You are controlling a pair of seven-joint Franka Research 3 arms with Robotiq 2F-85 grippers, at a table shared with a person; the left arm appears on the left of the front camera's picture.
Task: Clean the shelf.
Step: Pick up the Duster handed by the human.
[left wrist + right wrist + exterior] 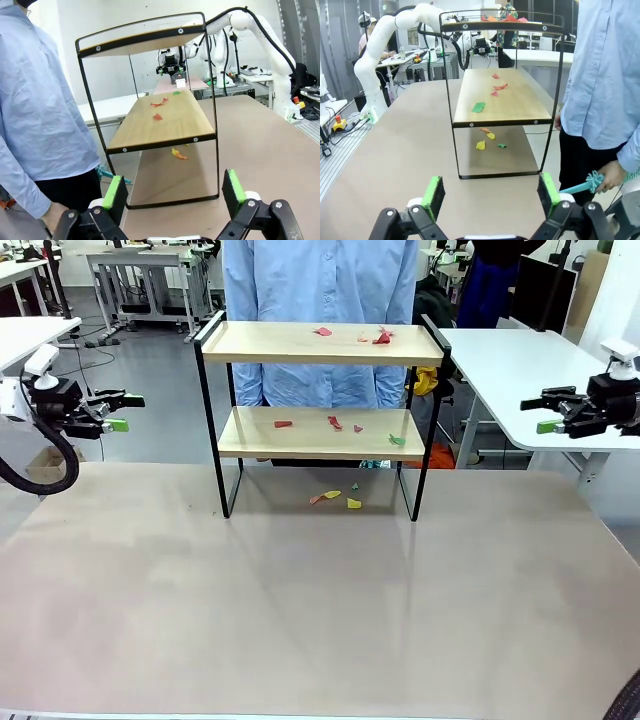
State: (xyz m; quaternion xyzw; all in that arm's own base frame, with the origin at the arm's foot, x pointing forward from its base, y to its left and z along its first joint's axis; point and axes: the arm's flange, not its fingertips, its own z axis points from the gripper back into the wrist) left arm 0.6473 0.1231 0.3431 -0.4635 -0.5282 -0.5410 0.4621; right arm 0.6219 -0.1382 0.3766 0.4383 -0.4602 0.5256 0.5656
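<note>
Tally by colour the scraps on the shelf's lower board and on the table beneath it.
Red scraps: 3, all on the lower board
Green scraps: 2, one on the board, one on the table
Yellow scraps: 2, on the table
Orange scrap: 1, on the table
Total: 8

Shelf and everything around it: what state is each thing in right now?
shelf: upright on the table, both boards littered.
top-board scraps: red, loose.
lower-board scraps: red and green, loose.
table scraps: yellow, orange, green, under the shelf.
left claw: open, empty, clear of the shelf.
right claw: open, empty.
teal brush: held in the person's hand, lowered.
</note>
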